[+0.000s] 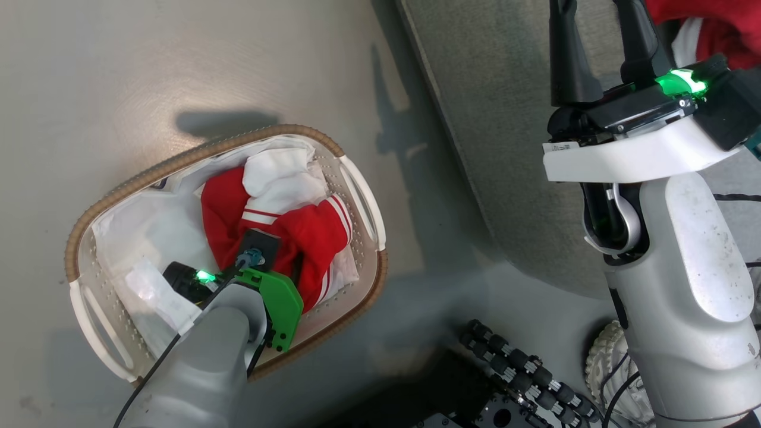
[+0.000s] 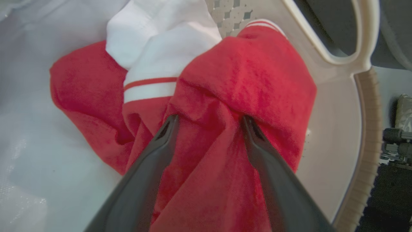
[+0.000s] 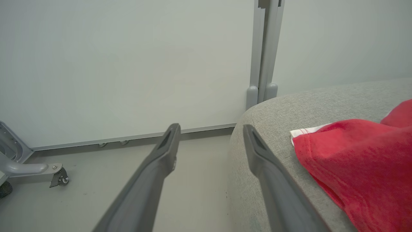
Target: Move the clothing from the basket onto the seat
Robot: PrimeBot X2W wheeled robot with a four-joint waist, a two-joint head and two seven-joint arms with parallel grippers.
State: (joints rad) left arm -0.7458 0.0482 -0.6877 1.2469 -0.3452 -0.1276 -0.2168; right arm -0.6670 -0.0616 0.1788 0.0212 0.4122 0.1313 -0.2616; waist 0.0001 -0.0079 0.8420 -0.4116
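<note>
Two red garments (image 1: 309, 238) (image 1: 719, 24), one basket (image 1: 68, 255), one seat (image 1: 505, 148).

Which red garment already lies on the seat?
The seat garment, beside the right gripper on the grey seat; the basket garment lies bunched inside the basket.

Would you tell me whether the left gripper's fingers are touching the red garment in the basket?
Touching: in the left wrist view, the left gripper's open fingertips dent the red garment.

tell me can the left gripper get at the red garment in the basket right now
Probably yes: the left gripper is open with its fingers pressed into the red garment, a fold between them, and nothing covers that spot inside the basket.
</note>
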